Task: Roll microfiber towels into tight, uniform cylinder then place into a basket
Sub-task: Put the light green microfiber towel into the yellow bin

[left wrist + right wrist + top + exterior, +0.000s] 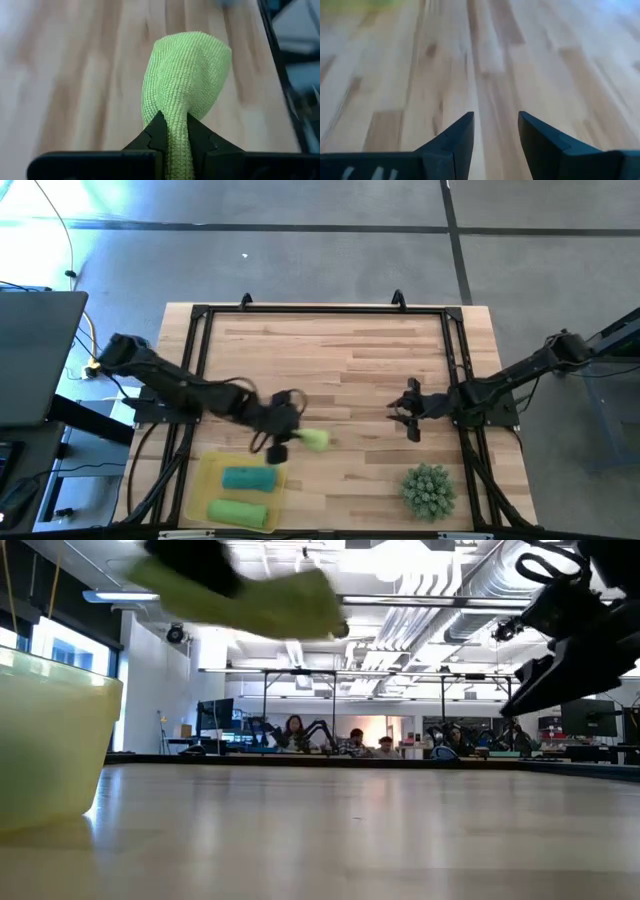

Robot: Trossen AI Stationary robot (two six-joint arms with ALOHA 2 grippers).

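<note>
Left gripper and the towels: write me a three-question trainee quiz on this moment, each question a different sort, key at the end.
1. True or false: the left gripper is shut on a rolled light green towel.
2. How many rolled towels already lie in the yellow basket? A) none B) one C) two D) three
3. Fill in: the right gripper hangs over bare wooden table with its jaws ____.

Key:
1. True.
2. C: a teal towel and a green towel.
3. Open, holding nothing.
</note>
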